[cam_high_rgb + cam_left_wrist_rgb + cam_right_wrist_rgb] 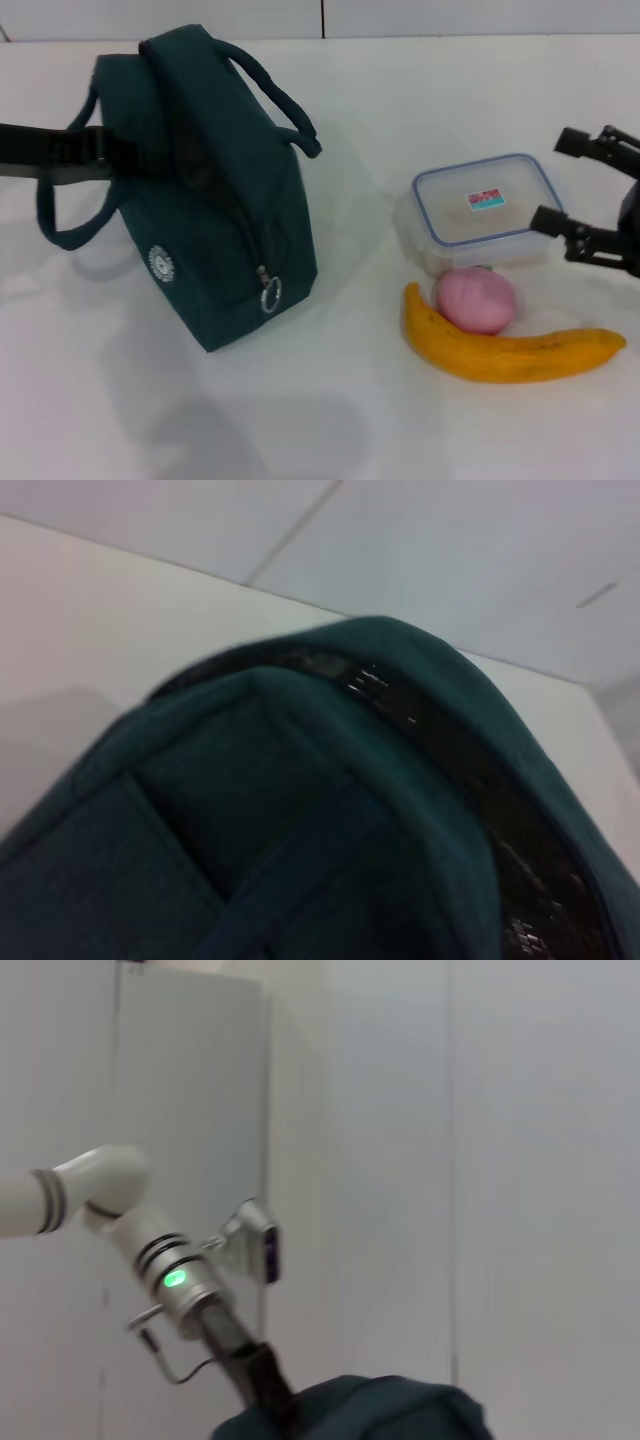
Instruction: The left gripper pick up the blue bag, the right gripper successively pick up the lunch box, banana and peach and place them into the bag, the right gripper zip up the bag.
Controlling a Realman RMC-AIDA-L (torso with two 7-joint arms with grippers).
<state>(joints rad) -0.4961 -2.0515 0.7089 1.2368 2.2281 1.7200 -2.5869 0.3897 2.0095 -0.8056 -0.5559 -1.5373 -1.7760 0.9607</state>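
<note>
Blue bag (215, 200): standing on the white table (100, 400), top seam tipped toward the far side, zipper ring pull hanging at its near end, round white logo on the side facing the left arm.
Left gripper (105, 150): in at the bag's upper far edge beside one loop handle, the dark arm reaching across from the robot's left; can't tell whether its fingers are spread or clamped, the fabric hides them. Its wrist view is filled with teal fabric (300, 830) and the dark zipper line.
Right gripper (578, 190): spread wide, two black fingers apart, sitting at the lunch box's outer side with the nearer fingertip (548, 220) just at the box's corner.
Lunch box (485, 205): lid on, just inside the right claw, well apart from the bag.
Peach (476, 299): nearer the robot than the claw, touching the box's near edge.
Banana (505, 345): curled around the peach's near side, its tip below the right claw.
Right wrist view: left arm (150, 1250) with a green light, over the bag top (360, 1410).
</note>
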